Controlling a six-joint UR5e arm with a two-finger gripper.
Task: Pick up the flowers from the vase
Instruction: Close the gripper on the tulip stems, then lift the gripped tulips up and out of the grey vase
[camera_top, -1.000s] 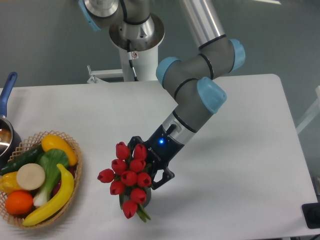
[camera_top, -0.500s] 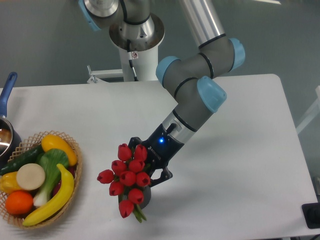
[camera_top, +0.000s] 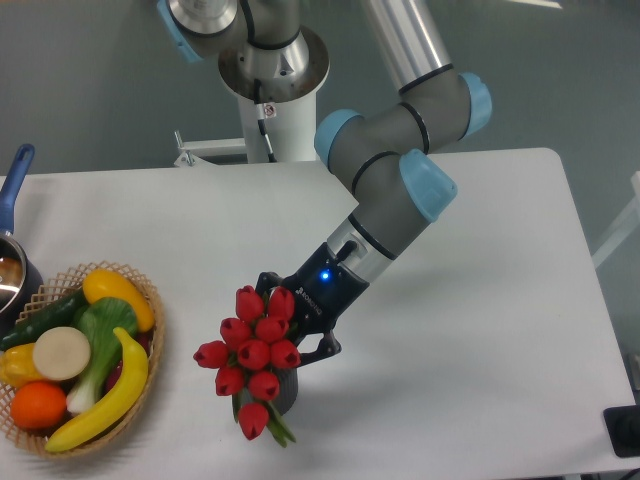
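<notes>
One arm, one tool (camera_top: 285, 335) partly hidden behind the flowers (camera_top: 252, 355), its grip impossible to judge. Roughly ten red buds sit in one dark vase (camera_top: 283, 392) on the white worktop (camera_top: 480, 300); one wicker basket (camera_top: 150, 345) left, grey wall behind.

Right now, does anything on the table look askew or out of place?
Yes. The flowers lean toward the basket instead of standing upright, hiding most of the vase. The gripper is pressed in behind them.
</notes>
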